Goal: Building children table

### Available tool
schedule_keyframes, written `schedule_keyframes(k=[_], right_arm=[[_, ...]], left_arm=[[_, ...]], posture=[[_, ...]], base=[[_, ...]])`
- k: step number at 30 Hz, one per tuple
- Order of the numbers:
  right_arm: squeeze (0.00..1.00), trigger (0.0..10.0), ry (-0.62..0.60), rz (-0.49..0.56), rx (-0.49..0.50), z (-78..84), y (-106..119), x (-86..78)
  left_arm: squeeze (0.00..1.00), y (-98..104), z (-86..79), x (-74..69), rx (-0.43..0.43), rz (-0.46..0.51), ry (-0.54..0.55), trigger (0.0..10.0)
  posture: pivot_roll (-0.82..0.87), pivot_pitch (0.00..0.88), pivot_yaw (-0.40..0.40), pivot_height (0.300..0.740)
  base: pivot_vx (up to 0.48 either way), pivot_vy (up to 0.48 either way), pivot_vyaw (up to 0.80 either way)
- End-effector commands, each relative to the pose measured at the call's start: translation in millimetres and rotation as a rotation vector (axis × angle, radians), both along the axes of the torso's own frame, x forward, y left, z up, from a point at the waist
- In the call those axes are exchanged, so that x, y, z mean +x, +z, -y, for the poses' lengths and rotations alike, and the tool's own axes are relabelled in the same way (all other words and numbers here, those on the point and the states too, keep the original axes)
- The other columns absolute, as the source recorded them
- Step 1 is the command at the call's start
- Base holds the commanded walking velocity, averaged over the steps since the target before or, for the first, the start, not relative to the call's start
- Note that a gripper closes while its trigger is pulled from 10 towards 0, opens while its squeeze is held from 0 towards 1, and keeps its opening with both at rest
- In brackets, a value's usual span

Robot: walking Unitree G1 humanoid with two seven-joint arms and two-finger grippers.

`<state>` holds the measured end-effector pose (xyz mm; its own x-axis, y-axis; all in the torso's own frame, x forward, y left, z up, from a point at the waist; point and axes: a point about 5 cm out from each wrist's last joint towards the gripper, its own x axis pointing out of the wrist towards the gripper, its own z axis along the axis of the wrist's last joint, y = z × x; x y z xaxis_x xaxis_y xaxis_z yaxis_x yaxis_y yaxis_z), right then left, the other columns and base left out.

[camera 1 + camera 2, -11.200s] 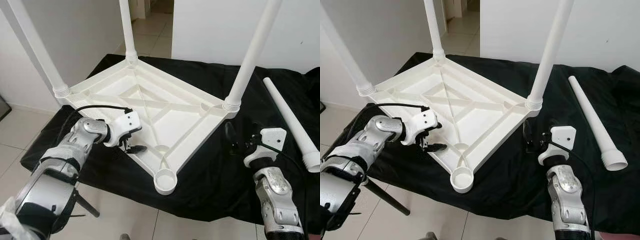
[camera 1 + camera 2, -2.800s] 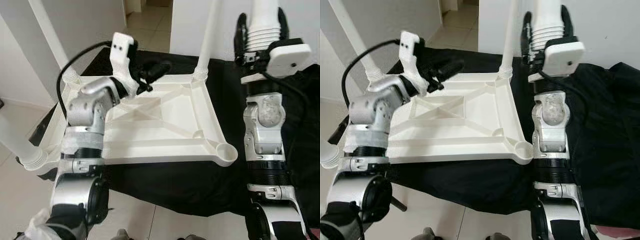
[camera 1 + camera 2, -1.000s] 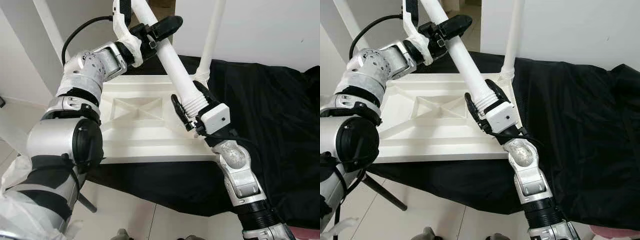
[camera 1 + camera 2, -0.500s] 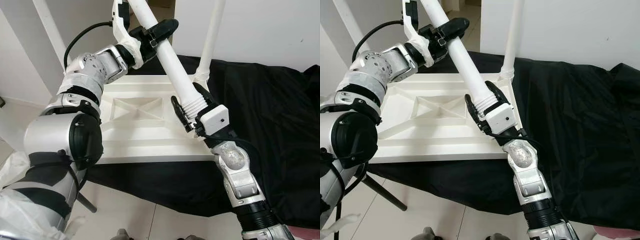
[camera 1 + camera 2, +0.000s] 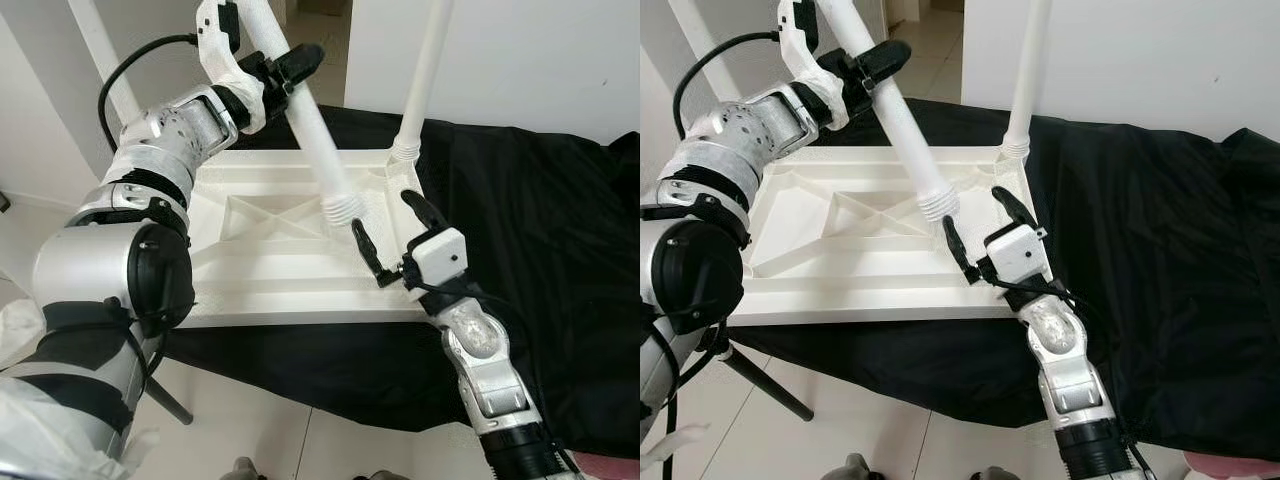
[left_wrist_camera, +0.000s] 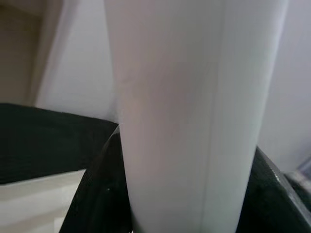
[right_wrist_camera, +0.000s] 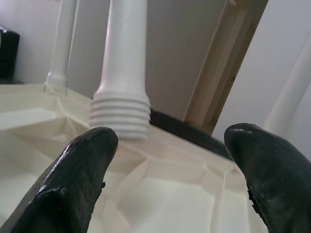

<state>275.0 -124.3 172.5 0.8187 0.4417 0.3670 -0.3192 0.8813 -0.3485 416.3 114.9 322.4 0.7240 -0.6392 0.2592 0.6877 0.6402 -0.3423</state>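
1. The loose white table leg (image 5: pixel 318 140) hangs tilted over the upturned white tabletop (image 5: pixel 270 250), its ribbed threaded end (image 5: pixel 937 206) pointing down toward the near right corner of the top, just above the ribbed underside and not seated in a socket
2. The left gripper (image 5: pixel 283 72) is raised high over the far side of the tabletop, arm bent up at the elbow, and its black fingers are clamped around the upper part of the leg – the left wrist view has the white shaft (image 6: pixel 189 116) pressed between the two dark fingers
3. The right gripper (image 5: pixel 392 238) reaches up from below with the forearm angled toward the tabletop; its two fingers are spread wide and hold nothing, one on each side of the space just below the threaded end, and apart from it
4. In the right wrist view the spread fingertips (image 7: pixel 82 160) frame the threaded end over the cream ribs of the tabletop
5. An already mounted leg (image 5: pixel 428 70) stands upright at the far right corner, just behind the right gripper; another mounted leg (image 5: pixel 103 55) rises at the far left
6. The tabletop lies underside up on a black cloth (image 5: pixel 540 250) – the cloth spreads well out to the robot's right
7. Pale floor tiles (image 5: pixel 250 430) show below the near edge, with white walls behind
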Motion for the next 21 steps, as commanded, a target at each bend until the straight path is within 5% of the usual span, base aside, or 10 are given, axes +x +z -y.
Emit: schedule_keyframes(k=[1,11,21], right_arm=[[0.0,10.0,0.013,-0.011,0.016,-2.1,2,-0.7],[0.0,10.0,-0.045,-0.194,0.029,-6.6,-6,11.9],[0.0,10.0,0.0,-0.185,0.075,-21.1,8,12.8]], left_arm=[[0.0,1,-2.0,0.5,0.055,0.04,0.04,10.0],[0.0,12,16.1,-4.6,0.145,0.249,0.108,10.0],[0.0,4,33.0,-12.9,0.144,0.324,0.171,10.0]], posture=[[-0.1,0.0,0.009,0.74],[-0.1,0.0,0.001,0.74],[-0.1,0.0,-0.01,0.74]], base=[[0.0,0.0,0.0],[0.0,0.0,0.0],[0.0,0.0,0.0]])
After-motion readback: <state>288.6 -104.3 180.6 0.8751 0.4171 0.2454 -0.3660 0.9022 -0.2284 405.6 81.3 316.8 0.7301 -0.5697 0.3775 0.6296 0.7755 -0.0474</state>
